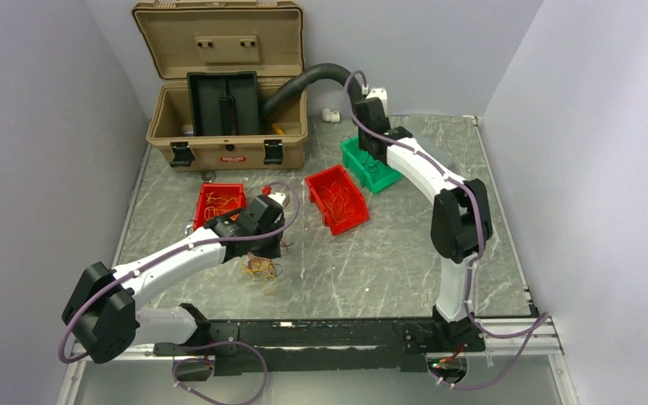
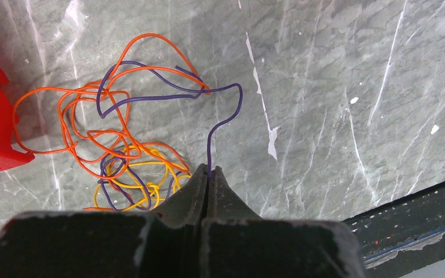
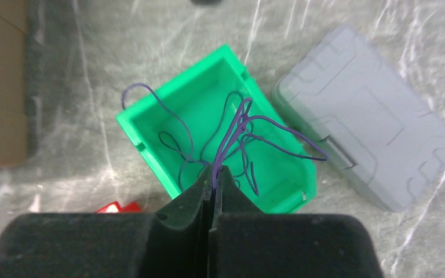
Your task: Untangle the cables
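Left claw (image 2: 208, 176), closed tight, pinches one thin purple wire (image 2: 209, 145) looping from the orange-yellow tangle (image 2: 110, 152) at centre-left on the veined grey counter (image 2: 336, 116). Right claw (image 3: 213, 174), closed, grips limp purple strands (image 3: 229, 133) over the green plastic bin (image 3: 208, 81).

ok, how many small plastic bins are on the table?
3. One red bin beside the left arm, a second red bin in the middle, and a green bin behind it, under the right arm. More could be hidden behind the arms.
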